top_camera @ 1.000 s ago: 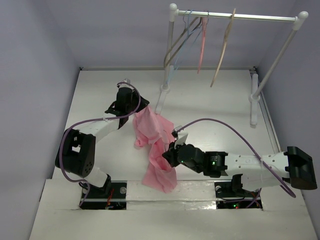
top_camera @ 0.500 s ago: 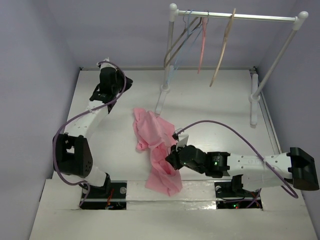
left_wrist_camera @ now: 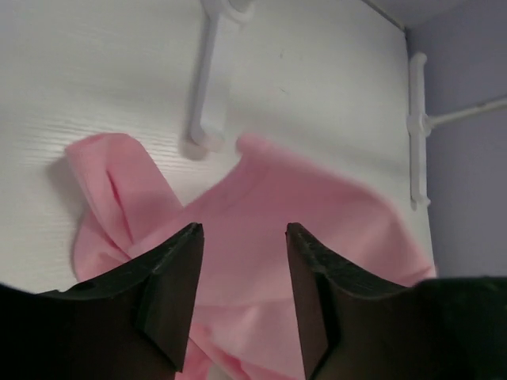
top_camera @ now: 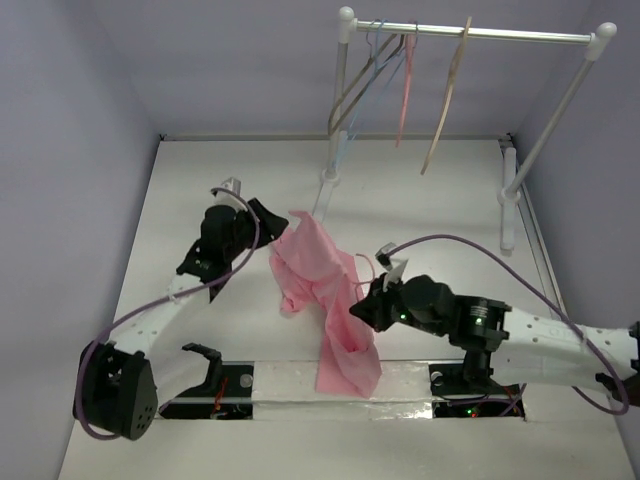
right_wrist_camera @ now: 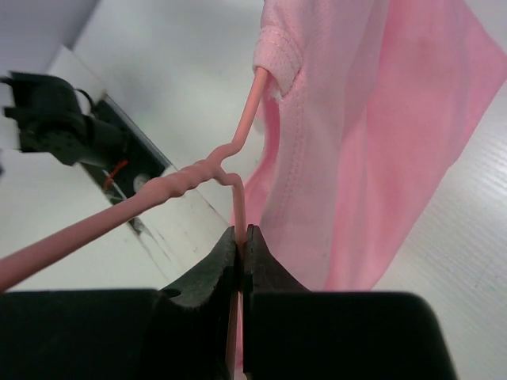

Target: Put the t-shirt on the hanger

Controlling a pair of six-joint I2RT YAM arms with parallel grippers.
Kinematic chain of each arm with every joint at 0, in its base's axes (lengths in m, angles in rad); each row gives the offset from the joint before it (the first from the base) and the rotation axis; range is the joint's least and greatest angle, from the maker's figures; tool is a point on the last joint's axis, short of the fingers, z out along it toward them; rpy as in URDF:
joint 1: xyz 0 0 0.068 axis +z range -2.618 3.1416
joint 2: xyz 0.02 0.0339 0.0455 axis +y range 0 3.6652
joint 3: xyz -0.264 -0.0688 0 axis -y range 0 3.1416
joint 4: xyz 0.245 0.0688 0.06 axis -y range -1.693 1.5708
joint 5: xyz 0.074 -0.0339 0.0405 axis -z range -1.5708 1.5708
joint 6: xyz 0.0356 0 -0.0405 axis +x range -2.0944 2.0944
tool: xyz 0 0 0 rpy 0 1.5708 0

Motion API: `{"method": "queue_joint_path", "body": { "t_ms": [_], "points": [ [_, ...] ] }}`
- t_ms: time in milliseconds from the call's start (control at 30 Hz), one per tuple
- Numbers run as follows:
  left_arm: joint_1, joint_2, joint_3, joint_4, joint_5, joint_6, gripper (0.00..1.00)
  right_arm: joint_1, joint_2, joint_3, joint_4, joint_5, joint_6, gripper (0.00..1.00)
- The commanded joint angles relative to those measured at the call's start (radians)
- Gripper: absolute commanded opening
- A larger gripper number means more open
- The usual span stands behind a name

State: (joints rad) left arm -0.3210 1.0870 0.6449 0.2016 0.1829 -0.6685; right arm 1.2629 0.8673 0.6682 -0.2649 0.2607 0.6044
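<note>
The light pink t-shirt (top_camera: 318, 268) hangs bunched between the two arms, its lower end draped over the table's near edge. My right gripper (top_camera: 368, 310) is shut on the salmon-pink hanger (right_wrist_camera: 198, 170). The jaws pinch the wire just below its twisted neck (right_wrist_camera: 242, 233). One hanger arm runs up into the t-shirt's collar (right_wrist_camera: 277, 55); the rest of the frame is hidden by fabric. My left gripper (top_camera: 266, 222) stands open at the shirt's upper left edge. In the left wrist view its gripper (left_wrist_camera: 242, 229) frames the pink cloth (left_wrist_camera: 317, 214) lying beyond it, nothing clamped.
A white clothes rail (top_camera: 470, 33) stands at the back with a tan wooden hanger (top_camera: 445, 100), blue and grey wire hangers (top_camera: 360, 80) and another pink hanger (top_camera: 405, 85). Its left post (top_camera: 325, 190) stands just behind the shirt; its feet (left_wrist_camera: 207, 79) rest on the table.
My left arm swung off to the back left, then returned to the shirt's upper edge with its jaws opened. My right gripper carried the hanger and shirt slightly right.
</note>
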Motion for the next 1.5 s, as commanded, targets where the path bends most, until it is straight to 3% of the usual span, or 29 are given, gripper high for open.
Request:
{"method": "queue_joint_path", "body": {
  "t_ms": [0, 133, 233, 400, 733, 1033, 1267, 1367, 1400, 1467],
  "points": [
    [-0.053, -0.106, -0.094, 0.199, 0.029, -0.026, 0.45, -0.115, -0.135, -0.007, -0.019, -0.176, -0.063, 0.00],
    [-0.115, -0.191, -0.143, 0.242, -0.042, -0.014, 0.52, -0.158, -0.197, 0.027, -0.080, -0.322, -0.103, 0.00],
    [-0.124, -0.233, -0.148, 0.265, -0.069, 0.003, 0.57, -0.158, -0.206, 0.065, -0.142, -0.340, -0.120, 0.00],
    [-0.124, -0.165, -0.081, 0.280, -0.089, 0.046, 0.62, -0.158, -0.229, 0.111, -0.186, -0.359, -0.129, 0.00],
    [-0.124, -0.052, -0.005, 0.285, -0.043, -0.143, 0.69, -0.158, -0.264, 0.099, -0.217, -0.357, -0.111, 0.00],
    [-0.124, 0.019, -0.004, 0.338, 0.076, -0.322, 0.73, -0.158, -0.237, 0.061, -0.135, -0.387, -0.114, 0.00],
    [-0.133, 0.051, 0.016, 0.328, 0.064, -0.355, 0.68, -0.158, -0.223, 0.041, -0.106, -0.397, -0.111, 0.00],
    [-0.133, 0.054, 0.015, 0.337, 0.052, -0.355, 0.55, -0.158, -0.223, 0.037, -0.102, -0.394, -0.109, 0.00],
    [-0.133, 0.056, 0.012, 0.337, 0.046, -0.355, 0.42, -0.158, -0.226, 0.034, -0.102, -0.393, -0.107, 0.00],
    [-0.133, 0.050, 0.006, 0.343, 0.040, -0.353, 0.33, -0.158, -0.229, 0.034, -0.103, -0.391, -0.109, 0.00]
  ]
}}
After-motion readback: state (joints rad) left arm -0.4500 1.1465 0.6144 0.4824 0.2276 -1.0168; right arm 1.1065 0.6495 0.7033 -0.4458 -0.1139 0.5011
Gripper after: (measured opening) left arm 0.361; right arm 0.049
